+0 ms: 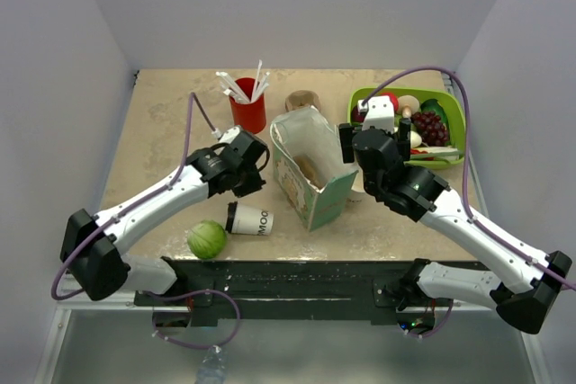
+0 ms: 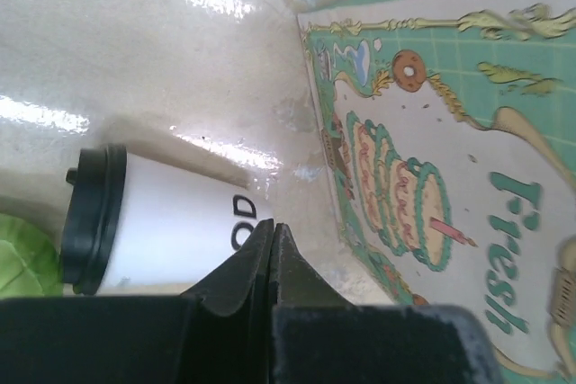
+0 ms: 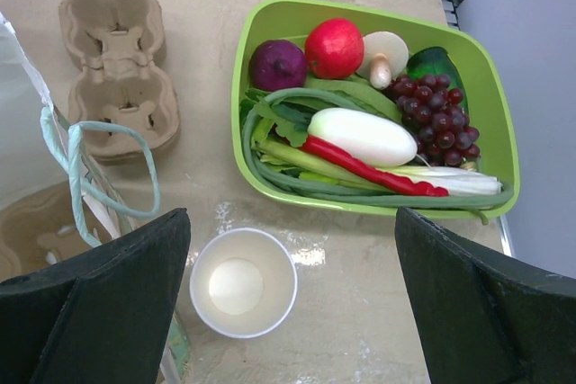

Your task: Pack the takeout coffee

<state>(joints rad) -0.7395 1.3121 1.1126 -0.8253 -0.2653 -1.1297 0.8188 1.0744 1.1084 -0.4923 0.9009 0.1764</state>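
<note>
You're at the pick-up step, and the grip isn't made: the takeout coffee lies on its side on the worktop, just near-left of the printed paper bag, with its black lid pointing left and its base toward the bag. Your left gripper has its jaws pinched fully together with nothing between them. The tips hover above the cup, toward its far side, and don't touch it. The right gripper hangs with its jaws spread wide and empty, to the right of the bag above a lidless white paper cup, which is not your cup

As I judge it, you next need the left jaws opened, set astride the cup's body and closed, then the cup raised, turned lid-up and lowered through the bag's open top. A round cup lying down may roll if pushed

Mind the head of cabbage just beside the lid end, and the bag wall close to the base. Farther off are the red cup with straws, a cardboard cup carrier and the green tray of vegetables
</note>
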